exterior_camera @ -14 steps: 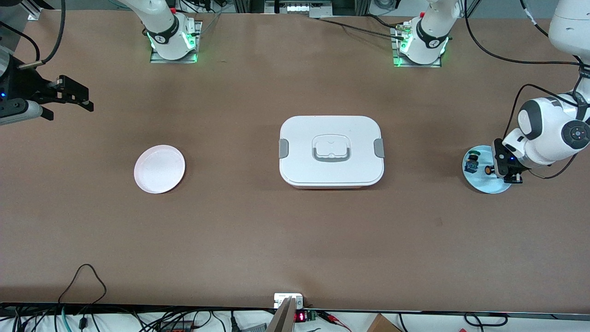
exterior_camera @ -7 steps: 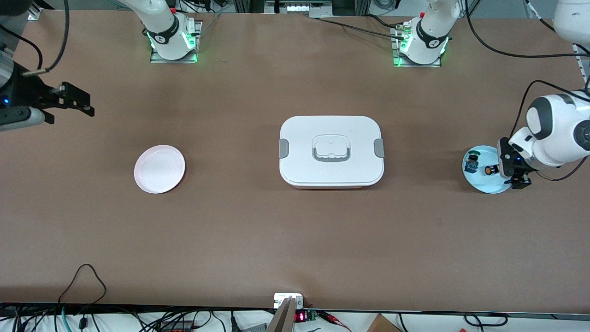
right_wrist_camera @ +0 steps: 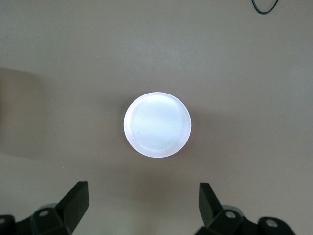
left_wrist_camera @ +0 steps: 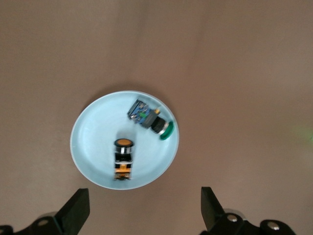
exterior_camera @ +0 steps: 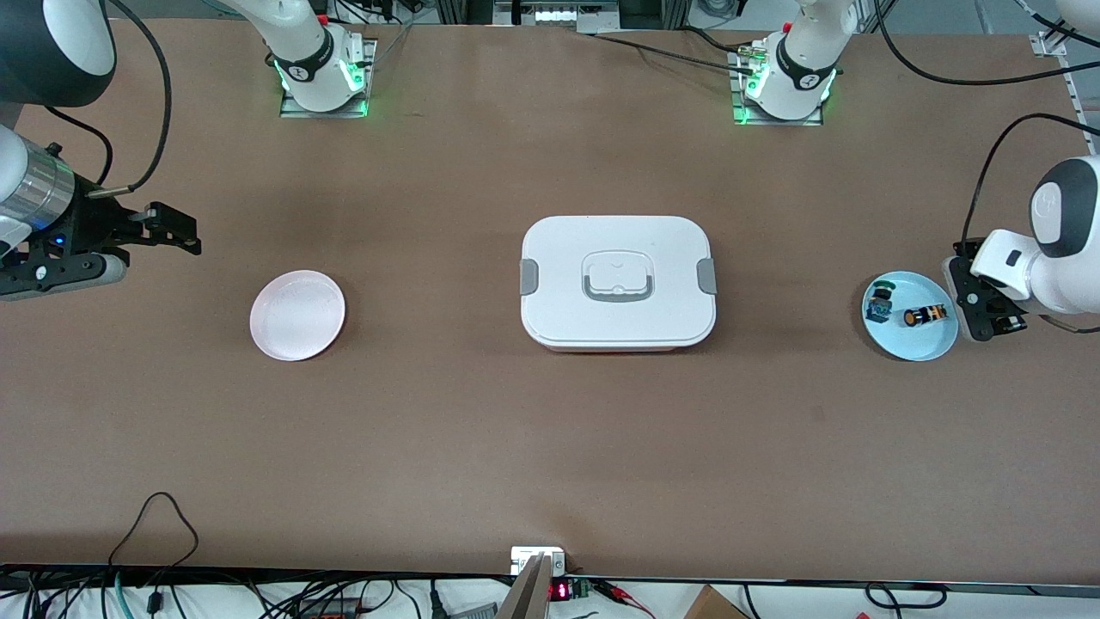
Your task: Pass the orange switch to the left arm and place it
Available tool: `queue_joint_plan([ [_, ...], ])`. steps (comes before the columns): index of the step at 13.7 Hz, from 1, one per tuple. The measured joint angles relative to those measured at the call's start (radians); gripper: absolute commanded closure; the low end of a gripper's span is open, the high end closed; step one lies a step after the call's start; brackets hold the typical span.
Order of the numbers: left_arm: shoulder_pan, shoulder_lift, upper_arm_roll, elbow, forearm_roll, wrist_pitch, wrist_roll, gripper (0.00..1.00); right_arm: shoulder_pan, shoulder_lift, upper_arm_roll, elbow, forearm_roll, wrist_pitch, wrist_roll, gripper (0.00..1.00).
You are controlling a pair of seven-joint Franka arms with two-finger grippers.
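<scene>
Tiny black orange-capped switch (left_wrist_camera: 123,159) lies on round pale-blue plate (exterior_camera: 932,344), frame right; long axis crosswise to wide-open L gripper (left_wrist_camera: 142,215) beside plate. R gripper (right_wrist_camera: 142,208), wide open, waits upper left.

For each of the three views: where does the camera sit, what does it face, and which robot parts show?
Front: high across the table, facing both bases; box central, both arms visible.
Left wrist: looks down on the blue plate holding the orange switch; open left gripper.
Right wrist: looks down on the pink plate; open right gripper.
Front shares both plates with the wrist views.
</scene>
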Motion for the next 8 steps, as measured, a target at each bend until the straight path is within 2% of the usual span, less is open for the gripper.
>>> queue_joint_plan([
  [4, -0.001, -0.002, -0.131, 0.16, 0.0, -0.254, -0.371, 0.0, 0.001, -0.004, 0.0, 0.005, -0.008, 0.0, 0.0, 0.0],
  [6, -0.002, -0.003, -0.182, 0.231, 0.0, -0.318, -0.568, 0.0, 0.004, -0.007, 0.001, 0.005, -0.015, 0.0, 0.0, 0.0],
  [8, -0.003, -0.004, -0.199, 0.292, 0.0, -0.361, -0.713, 0.0, 0.004, -0.007, 0.001, 0.005, -0.018, 0.0, 0.0, 0.0],
])
